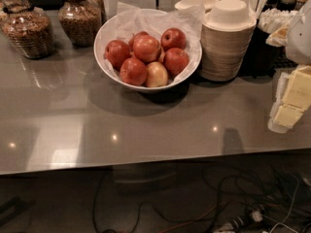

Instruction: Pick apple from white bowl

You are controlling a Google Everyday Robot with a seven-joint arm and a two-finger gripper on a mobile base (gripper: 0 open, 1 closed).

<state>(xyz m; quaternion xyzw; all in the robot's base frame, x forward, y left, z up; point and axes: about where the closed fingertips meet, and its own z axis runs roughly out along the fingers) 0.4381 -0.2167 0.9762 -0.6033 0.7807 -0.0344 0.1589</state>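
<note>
The white bowl (100,43), lined with crumpled white paper, stands on the grey counter at the back centre. It holds several apples. The apple (146,47), lighter orange-red with a pale sheen, lies on top in the middle of the pile. A pale yellow-pink apple (156,74) lies at the front, with darker red apples around it. My gripper (290,101) shows at the right edge as pale yellowish blocks. It hangs above the counter, well to the right of the bowl and apart from it. It holds nothing that I can see.
A stack of beige disposable bowls (225,47) stands right beside the white bowl, between it and my gripper. Two glass jars of grains (29,30) (80,16) stand at the back left. The counter's front edge (146,166) runs across, with cables (233,217) on the floor below.
</note>
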